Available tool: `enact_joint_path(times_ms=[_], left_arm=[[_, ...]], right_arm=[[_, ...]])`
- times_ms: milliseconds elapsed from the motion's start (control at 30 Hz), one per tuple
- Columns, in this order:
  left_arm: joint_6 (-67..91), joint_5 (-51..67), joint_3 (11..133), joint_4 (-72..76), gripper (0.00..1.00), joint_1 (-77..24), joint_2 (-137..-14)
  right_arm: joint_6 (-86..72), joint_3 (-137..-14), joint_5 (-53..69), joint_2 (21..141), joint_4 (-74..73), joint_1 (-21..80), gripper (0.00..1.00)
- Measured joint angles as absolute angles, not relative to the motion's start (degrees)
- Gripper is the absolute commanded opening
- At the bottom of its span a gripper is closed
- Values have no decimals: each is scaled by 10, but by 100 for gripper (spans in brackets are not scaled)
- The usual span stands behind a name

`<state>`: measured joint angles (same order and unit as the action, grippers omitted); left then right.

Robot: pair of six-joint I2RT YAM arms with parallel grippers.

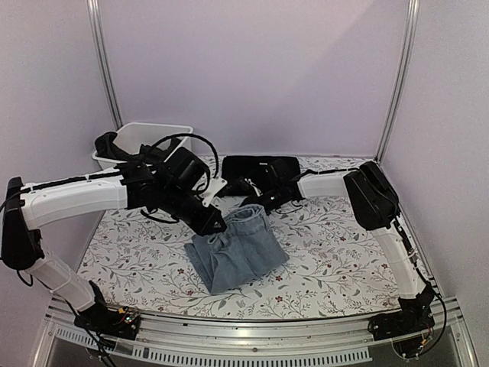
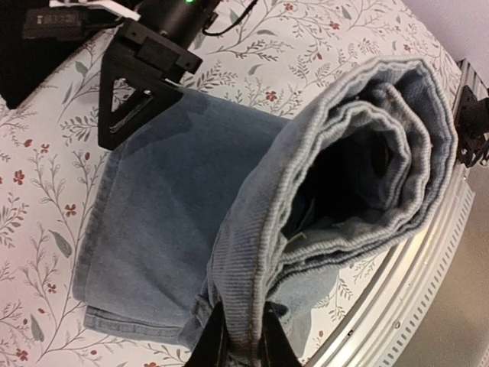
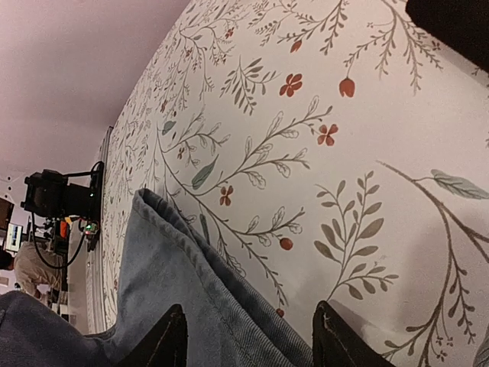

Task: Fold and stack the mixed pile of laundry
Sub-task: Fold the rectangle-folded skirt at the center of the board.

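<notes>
The light blue denim jeans (image 1: 237, 252) lie folded in the middle of the floral table. My left gripper (image 1: 216, 223) is shut on a thick folded edge of the jeans (image 2: 153, 214), which it lifts at the left wrist view's bottom (image 2: 241, 340). My right gripper (image 1: 256, 205) is open at the jeans' far edge; in its wrist view (image 3: 248, 340) the denim hem (image 3: 176, 290) lies between its spread fingers, with the right fingertip (image 3: 336, 336) over bare table. A black cloth piece (image 1: 260, 170) lies flat behind the jeans.
A white plastic bin (image 1: 141, 131) stands at the back left with a dark garment (image 1: 107, 144) hanging on its rim. The floral table (image 1: 344, 252) ends in a metal rail (image 1: 267, 336) at the front. Walls close the back and sides.
</notes>
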<state>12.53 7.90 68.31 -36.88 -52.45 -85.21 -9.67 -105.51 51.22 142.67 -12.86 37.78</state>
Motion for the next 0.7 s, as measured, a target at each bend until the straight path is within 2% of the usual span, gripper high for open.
enact_joint_path(times_ms=[267, 367, 533, 600, 633, 700], left_arm=[[70, 79, 688, -368, 9, -432, -890], [55, 75, 694, -367, 17, -417, -918], [44, 44, 708, -367, 46, -406, -959], [49, 32, 710, -365, 71, -400, -962], [55, 22, 709, -362, 75, -396, -958], [71, 8, 696, -351, 76, -386, -933]], right_arm=[[-90, -1035, 510, 1415, -114, 378, 59], [-97, -1013, 500, 1397, -112, 372, 62], [-120, -953, 479, 1328, -117, 348, 67], [-126, -927, 468, 1290, -115, 332, 68], [-128, -908, 465, 1267, -114, 322, 68], [-131, -860, 461, 1214, -103, 303, 67]])
